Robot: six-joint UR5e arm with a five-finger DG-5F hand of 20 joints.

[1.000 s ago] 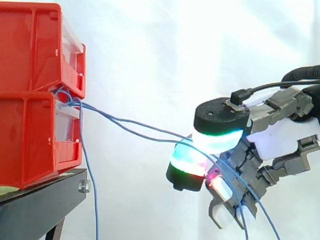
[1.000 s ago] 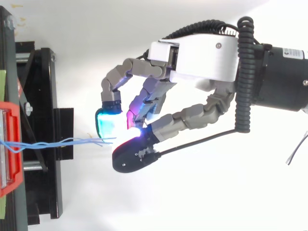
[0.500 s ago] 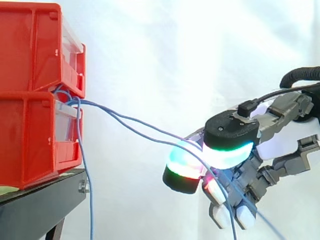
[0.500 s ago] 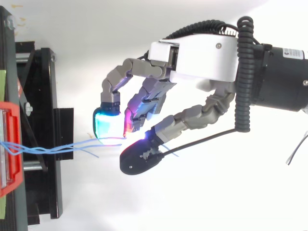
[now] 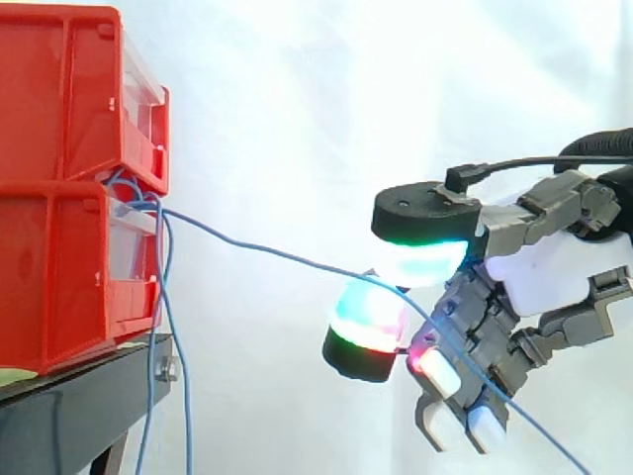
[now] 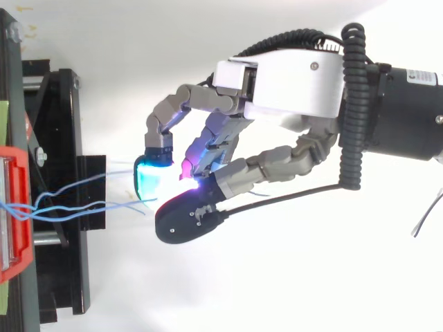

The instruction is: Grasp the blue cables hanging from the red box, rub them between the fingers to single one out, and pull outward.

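Observation:
Two red boxes (image 5: 69, 188) are stacked at the left, and thin blue cables (image 5: 138, 201) come out between them. One blue cable (image 5: 277, 255) runs stretched from the boxes to my hand (image 5: 554, 277) and passes between the thumb's glowing pad (image 5: 423, 259) and a curled finger's green-red pad (image 5: 366, 322). Its loose end trails down past the lower fingers. Two other cables (image 5: 163, 336) hang straight down beside the boxes. From above, the hand (image 6: 284, 79) is curled, and the cables (image 6: 69, 205) spread from the red box (image 6: 14, 207) toward its pads.
The boxes stand on a black stand (image 5: 89, 396), whose frame (image 6: 62, 138) reaches toward the hand in the top view. A white curtain is behind. The arm comes in from the right.
One of the two cables that ran to the hand has slipped free and now hangs by the boxes. The thumb has lifted a little away from the finger pads.

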